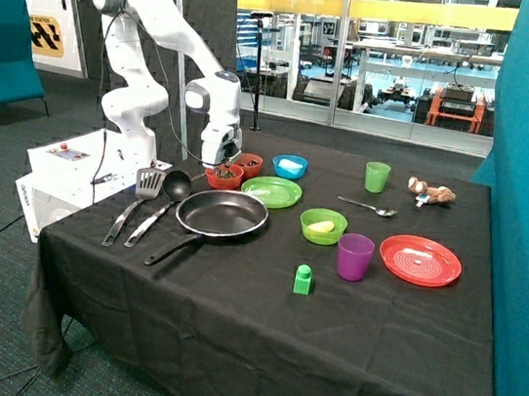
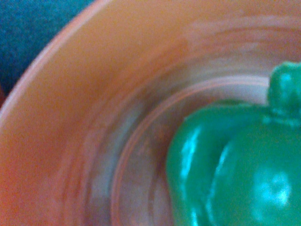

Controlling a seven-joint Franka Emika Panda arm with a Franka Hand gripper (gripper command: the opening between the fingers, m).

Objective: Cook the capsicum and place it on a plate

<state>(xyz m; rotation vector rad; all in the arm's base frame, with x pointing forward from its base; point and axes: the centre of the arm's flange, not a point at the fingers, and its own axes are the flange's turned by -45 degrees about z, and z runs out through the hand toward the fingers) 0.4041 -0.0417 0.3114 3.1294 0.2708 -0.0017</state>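
The capsicum (image 2: 235,169) lies in the red bowl (image 1: 223,176) behind the frying pan (image 1: 223,214), gripper (image 1: 219,159) just above, fingers' state untellable; probably light, glossy, slippery plastic, best pinched across its lobes

The arm (image 1: 154,40) was glossy white, built of rounded, tube-like segments joined by bulbous elbows. Dark grey rings marked the joints, one at the shoulder cap and another on the wrist block (a small round disc there). Its lower body widened into a thick white column. The wrist ended in a squarish white housing with a darker claw (image 1: 220,162) beneath. The base sat on a white box bearing a small red button and thin dark cables.
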